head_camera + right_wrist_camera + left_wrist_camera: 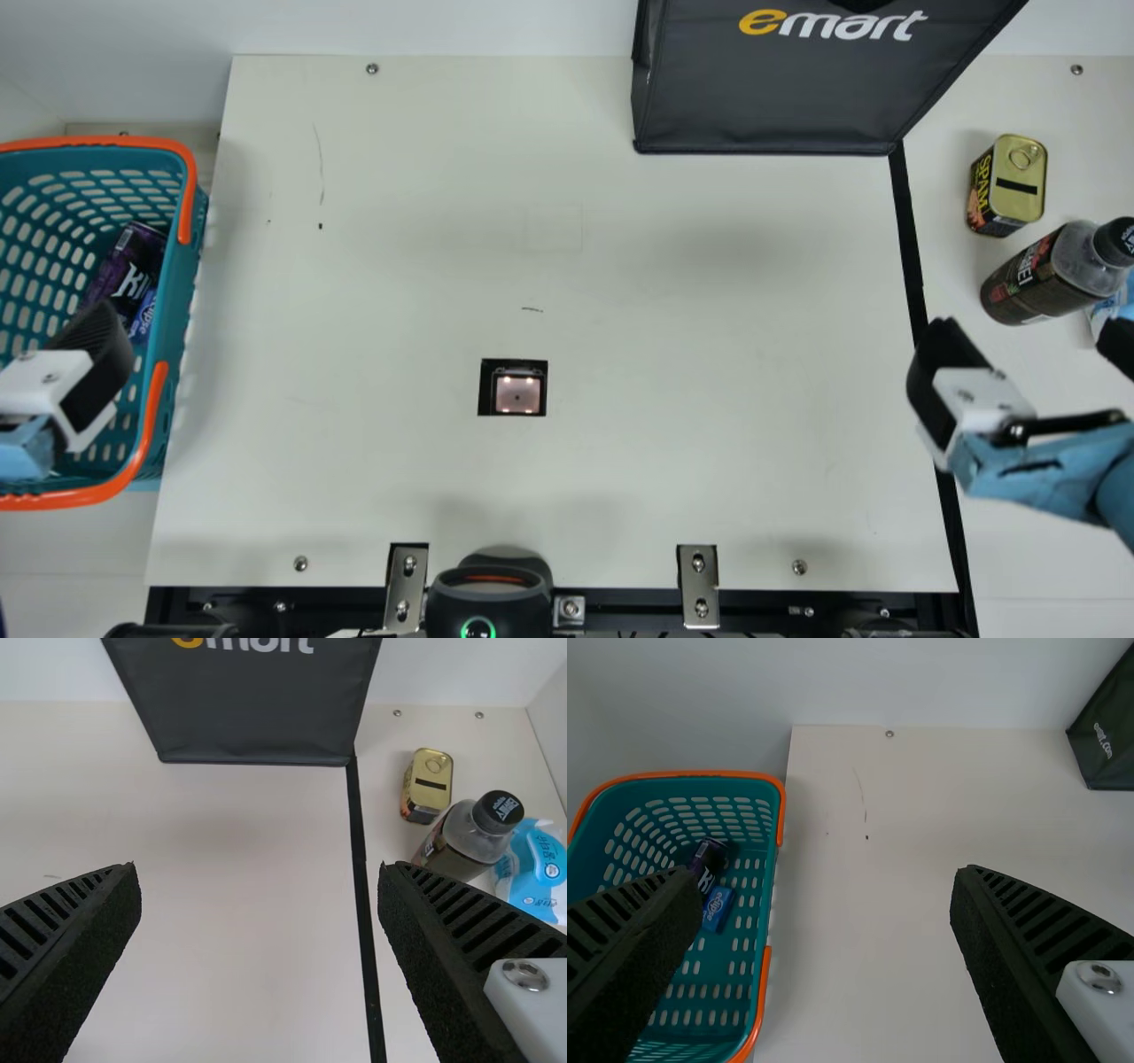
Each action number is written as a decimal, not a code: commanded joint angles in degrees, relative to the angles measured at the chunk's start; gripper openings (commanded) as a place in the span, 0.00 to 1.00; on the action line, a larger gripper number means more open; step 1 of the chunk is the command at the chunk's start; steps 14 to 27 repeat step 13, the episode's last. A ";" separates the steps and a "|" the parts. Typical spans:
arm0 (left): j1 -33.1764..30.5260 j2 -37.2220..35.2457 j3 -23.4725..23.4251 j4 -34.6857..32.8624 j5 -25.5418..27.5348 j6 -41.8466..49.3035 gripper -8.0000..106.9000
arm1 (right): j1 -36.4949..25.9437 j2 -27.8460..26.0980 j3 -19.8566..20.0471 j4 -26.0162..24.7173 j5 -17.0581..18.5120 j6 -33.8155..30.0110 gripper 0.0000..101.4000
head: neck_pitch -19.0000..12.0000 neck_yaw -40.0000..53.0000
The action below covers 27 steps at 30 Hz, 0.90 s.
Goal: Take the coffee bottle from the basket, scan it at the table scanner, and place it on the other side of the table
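From where I stand, the coffee bottle (1054,270) is upright at the bench's (709,399) right side, beyond the black strip (908,239); its dark cap points up, and a gold-topped rectangular can (1019,182) stands near it, a little farther back; on the bottle's outer side lies a blue-and-white packet (540,868), though I can't tell whether the two touch.

The right claw (1028,346) hangs over that side, nearer the front than the bottle; its ribbed fingers are spread wide apart, with nothing between them; the left claw (75,377) is away at the other side, above the basket (190,292), and the left wrist view shows it just as widely parted, its grasp empty.

The basket itself is teal with orange handles; inside lie a dark purple can (128,266) and, next to it, a small blue packet (143,315); the square scanner (518,392) sits in the bench between the two sides, its little lights glowing; a dark bag (771,89) stands at the back, right of the middle; at the front edge there's a black device (487,602) with a green ring lit on it.
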 commanded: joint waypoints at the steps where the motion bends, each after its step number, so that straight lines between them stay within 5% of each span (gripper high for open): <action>1: 0.00 0.00 0.00 0.00 0.00 0.00 0.85 | 0.00 0.00 0.00 0.00 0.00 0.00 0.94 | -1.57 0.09; 27: 0.00 0.00 0.00 0.00 0.19 0.00 0.85 | 0.17 -0.07 -0.06 -0.05 -0.01 0.00 0.94 | -1.57 0.09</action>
